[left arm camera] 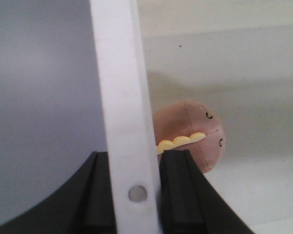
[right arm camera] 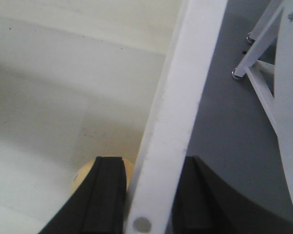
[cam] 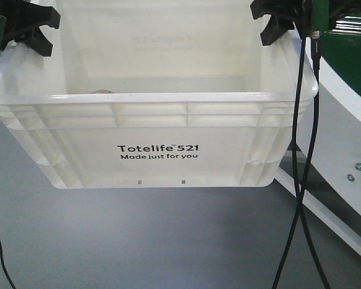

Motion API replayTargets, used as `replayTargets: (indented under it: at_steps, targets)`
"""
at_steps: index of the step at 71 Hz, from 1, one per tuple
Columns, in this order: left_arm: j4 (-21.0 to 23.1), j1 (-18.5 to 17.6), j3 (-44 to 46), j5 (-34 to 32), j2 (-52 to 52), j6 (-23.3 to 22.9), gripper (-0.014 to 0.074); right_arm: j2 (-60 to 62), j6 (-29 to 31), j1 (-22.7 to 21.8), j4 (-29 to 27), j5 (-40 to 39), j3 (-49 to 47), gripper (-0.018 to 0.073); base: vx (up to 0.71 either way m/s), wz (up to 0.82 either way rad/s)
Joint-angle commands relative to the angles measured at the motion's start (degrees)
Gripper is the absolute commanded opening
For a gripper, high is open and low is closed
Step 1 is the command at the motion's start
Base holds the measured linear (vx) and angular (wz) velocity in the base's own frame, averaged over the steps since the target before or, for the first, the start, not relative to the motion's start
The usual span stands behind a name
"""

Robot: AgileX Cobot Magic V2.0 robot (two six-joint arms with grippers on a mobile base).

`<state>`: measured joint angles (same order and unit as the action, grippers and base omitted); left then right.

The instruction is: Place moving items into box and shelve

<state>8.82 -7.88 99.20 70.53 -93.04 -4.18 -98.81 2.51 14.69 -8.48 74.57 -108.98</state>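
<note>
pinching opposite rims of large white rectangular plastic crate with left end effector and right end effector, both closed on it | carrying beige-pink soft ball and pale yellow soft ball inside | risking thin-rim slip, tilting, clipping white shelf frame

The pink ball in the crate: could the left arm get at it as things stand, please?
Probably not yet: the left gripper is clamped on the rim of the white crate, holding it. The pink ball lies uncovered just inside that wall.
</note>
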Motion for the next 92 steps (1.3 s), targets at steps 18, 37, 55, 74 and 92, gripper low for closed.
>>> replayTargets:
  at_steps: [18, 37, 55, 74, 92]
  targets:
    - [8.5, -1.0, 2.5, -7.1, 3.7, 0.6, -0.0017, 3.9, 2.0, 1.0, -9.4, -5.5, -2.6, -0.0012, -0.11, 0.44]
    - [8.5, -1.0, 2.5, -7.1, 3.7, 0.6, -0.0017, 3.9, 2.0, 1.0, -9.4, -5.5, -2.6, -0.0012, -0.11, 0.44]
    - [8.5, -1.0, 2.5, -7.1, 3.7, 0.6, -0.0017, 3.9, 2.0, 1.0, -9.4, -5.5, -2.6, -0.0012, -0.11, 0.42]
    - [8.5, -1.0, 2.5, -7.1, 3.7, 0.6, -0.0017, 3.9, 2.0, 1.0, -9.4, -5.4, -2.6, -0.0012, -0.1, 0.41]
    - [8.5, -1.0, 2.5, -7.1, 3.7, 0.6, -0.0017, 3.9, 2.0, 1.0, -9.4, -5.4, -2.6, -0.0012, -0.08, 0.46]
